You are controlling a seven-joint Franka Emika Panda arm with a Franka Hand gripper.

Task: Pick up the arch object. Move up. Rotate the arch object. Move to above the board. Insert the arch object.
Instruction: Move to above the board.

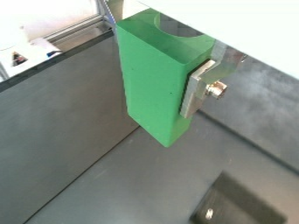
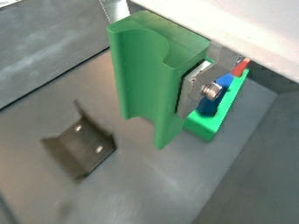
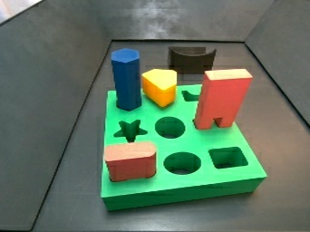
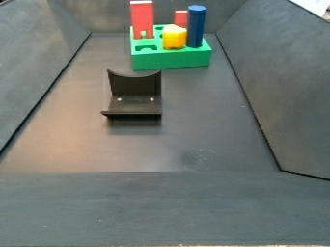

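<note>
The arch object [image 1: 152, 74] is a mid-green block with a curved groove down one side. It shows in both wrist views [image 2: 142, 79]. My gripper [image 1: 162, 94] is shut on it, and one silver finger [image 1: 200, 87] presses its side. It hangs above the dark floor, apart from the board. The board [image 3: 182, 186] is a bright-green slab with star, round and square holes. It also shows in a wrist view [image 2: 216, 121] and in a side view [image 4: 168, 60] at the far end. Neither side view shows the gripper or the arch object.
On the board stand a tall red block [image 3: 222, 98], a blue block [image 3: 126, 80], a yellow block [image 3: 160, 86] and a salmon block [image 3: 130, 163]. The black fixture stands behind it. The fixture [image 4: 131, 96] stands mid-floor and shows under the gripper [image 2: 79, 144]. Dark walls enclose the floor.
</note>
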